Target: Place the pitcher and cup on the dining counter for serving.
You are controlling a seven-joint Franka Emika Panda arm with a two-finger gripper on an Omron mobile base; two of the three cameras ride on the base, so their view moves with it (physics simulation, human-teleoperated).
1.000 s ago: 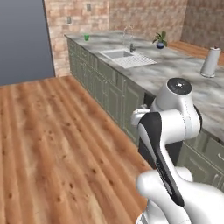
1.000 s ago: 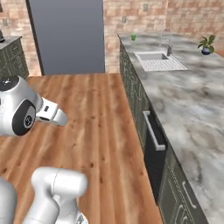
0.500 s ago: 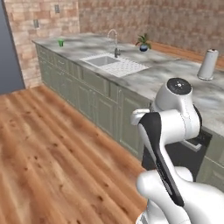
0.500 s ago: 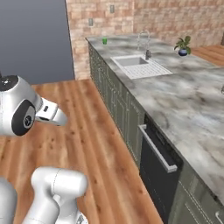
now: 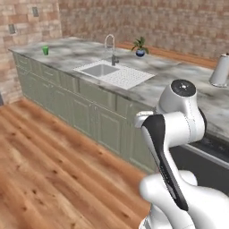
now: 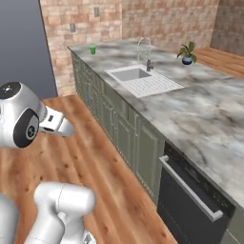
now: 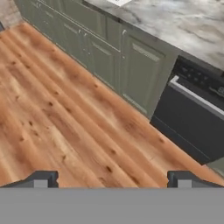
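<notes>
The wooden floor (image 5: 49,165) spans the lower left of the left base view and lies under the gripper in the hand view. Along it runs a long marbled bench (image 6: 200,114) with grey-green cabinet doors (image 5: 91,118) below; this is the sink run, not the dining counter. A dark appliance front (image 6: 190,200) with a pale bar handle is set into the cabinets near the robot's end of the bench. A brick wall (image 5: 147,20) stands behind the bench. The white arm (image 5: 174,129) rises at the lower right of the left base view, in front of the bench edge. A white sink (image 6: 131,74) with a ribbed drainboard is let into the bench top, with a curved metal faucet (image 5: 109,44) behind it. A white paper towel roll (image 5: 220,70) stands upright on the bench at the right edge of the left base view. A small potted plant (image 6: 187,52) in a blue pot stands on the bench beyond the sink. The cup (image 5: 45,50), small and bright green, stands upright on the far end of the bench, near the brick corner, well apart from the sink and from the arm. The gripper (image 7: 111,179) points down at the floor beside the cabinets; its two fingertips stand wide apart with nothing between them.
</notes>
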